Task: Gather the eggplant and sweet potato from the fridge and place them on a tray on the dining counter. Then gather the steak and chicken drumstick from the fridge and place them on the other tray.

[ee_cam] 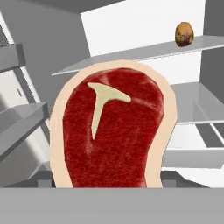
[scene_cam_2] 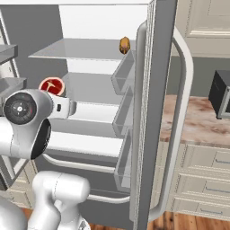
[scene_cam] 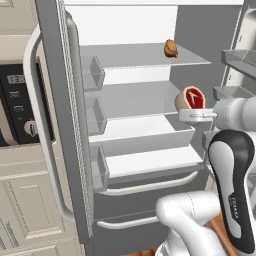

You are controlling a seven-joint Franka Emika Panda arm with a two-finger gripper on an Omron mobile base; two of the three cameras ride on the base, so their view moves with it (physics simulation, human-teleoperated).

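steak [ee_cam: 113, 131] – red, cream rim | chicken drumstick [ee_cam: 184, 34] – tan-brown | fridge [scene_cam: 55, 75] – grey

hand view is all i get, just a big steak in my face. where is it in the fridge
Observer: The steak is held in the gripper, in front of the right end of the middle shelf, seen from the left base view.
Operator: is the gripper on it
Observer: The gripper sits right at the steak's lower edge; it has a grip on it.
Operator: that brown lump up top
Observer: The chicken drumstick lies alone on the top shelf, near the open right door.
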